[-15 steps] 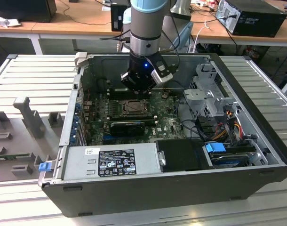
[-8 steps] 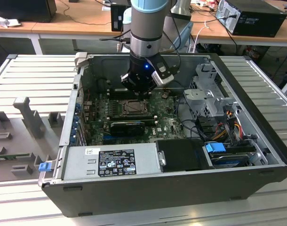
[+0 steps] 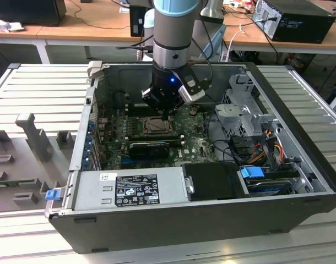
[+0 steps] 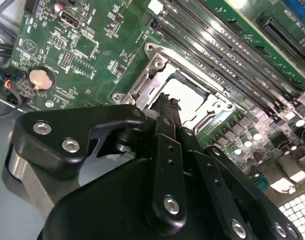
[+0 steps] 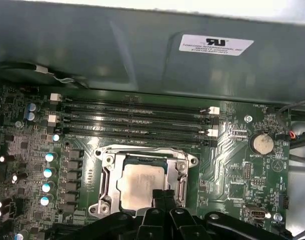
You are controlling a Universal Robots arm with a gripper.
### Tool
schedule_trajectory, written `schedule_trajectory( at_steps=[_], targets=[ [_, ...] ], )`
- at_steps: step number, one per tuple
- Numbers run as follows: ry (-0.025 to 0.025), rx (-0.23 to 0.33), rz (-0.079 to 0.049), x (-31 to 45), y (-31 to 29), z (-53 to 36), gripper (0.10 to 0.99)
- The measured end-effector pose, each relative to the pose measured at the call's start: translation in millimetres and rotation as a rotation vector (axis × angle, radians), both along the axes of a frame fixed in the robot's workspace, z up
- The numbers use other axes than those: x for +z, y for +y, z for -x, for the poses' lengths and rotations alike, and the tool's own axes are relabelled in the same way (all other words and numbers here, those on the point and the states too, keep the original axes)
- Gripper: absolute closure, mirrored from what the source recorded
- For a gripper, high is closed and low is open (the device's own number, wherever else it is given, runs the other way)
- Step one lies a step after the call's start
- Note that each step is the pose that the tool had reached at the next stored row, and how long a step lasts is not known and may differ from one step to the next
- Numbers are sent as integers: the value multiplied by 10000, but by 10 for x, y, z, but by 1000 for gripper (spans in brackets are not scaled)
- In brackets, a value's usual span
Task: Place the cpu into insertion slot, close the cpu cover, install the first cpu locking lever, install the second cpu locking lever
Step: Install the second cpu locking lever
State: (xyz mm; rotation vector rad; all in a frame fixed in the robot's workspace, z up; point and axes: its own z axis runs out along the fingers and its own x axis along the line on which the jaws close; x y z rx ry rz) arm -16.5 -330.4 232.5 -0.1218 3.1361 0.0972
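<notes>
Inside the socket: one cpu, cpu cover closed over it
Memory slots: eight (long, black)
Gripper: fingertips pressed together, partly hiding the insertion slot

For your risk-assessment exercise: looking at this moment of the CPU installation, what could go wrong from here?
1. The end effector sits right at the edge of the cpu in the insertion slot; a slight sideways push could shift the chip.
2. The cpu cover frames the chip closely, so the end effector might catch on it.
3. The memory slots run alongside the socket, and a wide arm motion could strike them.
</notes>
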Motion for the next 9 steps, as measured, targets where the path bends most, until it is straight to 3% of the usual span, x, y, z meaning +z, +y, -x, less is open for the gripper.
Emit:
schedule_trajectory(
  at_steps=[2,7,8,9],
  targets=[
    [0,0,0,0,-23,3,980],
    [0,-2,-6,-1,-164,6,980],
    [10,-1,-50,-2,-214,5,980],
    [37,-1,-220,-2,-249,5,980]
  ],
)
